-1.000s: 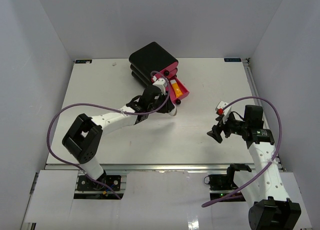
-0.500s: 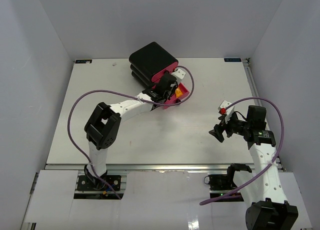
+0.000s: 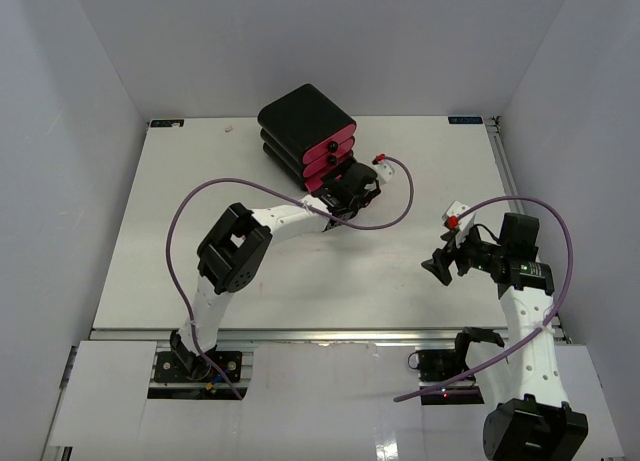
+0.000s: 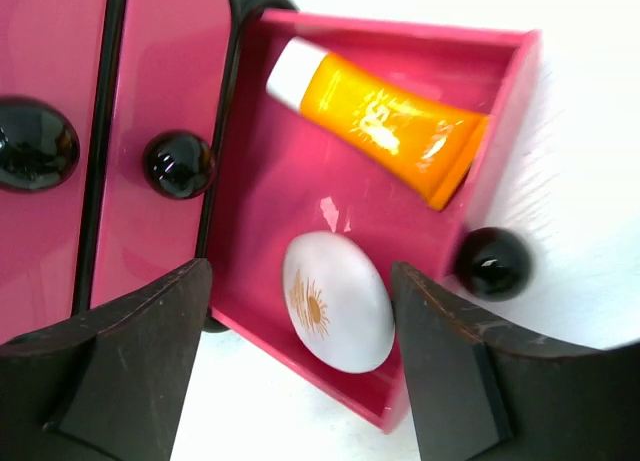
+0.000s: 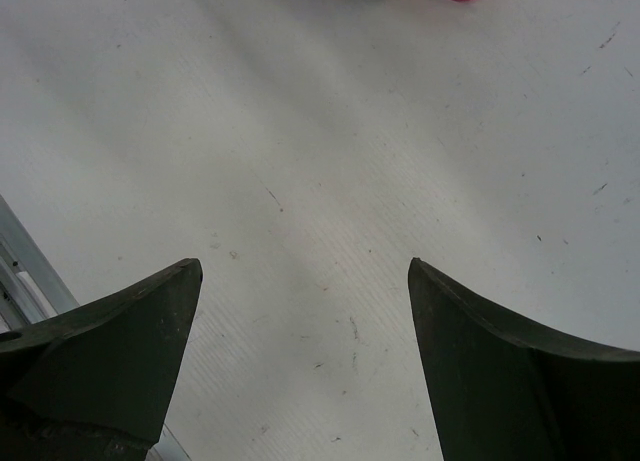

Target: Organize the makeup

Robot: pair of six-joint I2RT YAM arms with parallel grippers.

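Under the left gripper (image 4: 300,281), drawer walls (image 4: 505,111) crowd the orange tube (image 4: 400,131) and white compact (image 4: 340,301); the right gripper (image 5: 305,271) has open table (image 5: 320,131).

— How's the light?
— Bright and even, coming from overhead. The matte white table (image 3: 180,231) carries only soft shadows under the arms.
— Any glare?
— White highlights on the glossy orange tube with white cap (image 4: 385,131) and the shiny pink plastic drawer (image 4: 290,171). In both wrist views the dark fingers (image 5: 100,361) are fairly sharp at the bottom edge.
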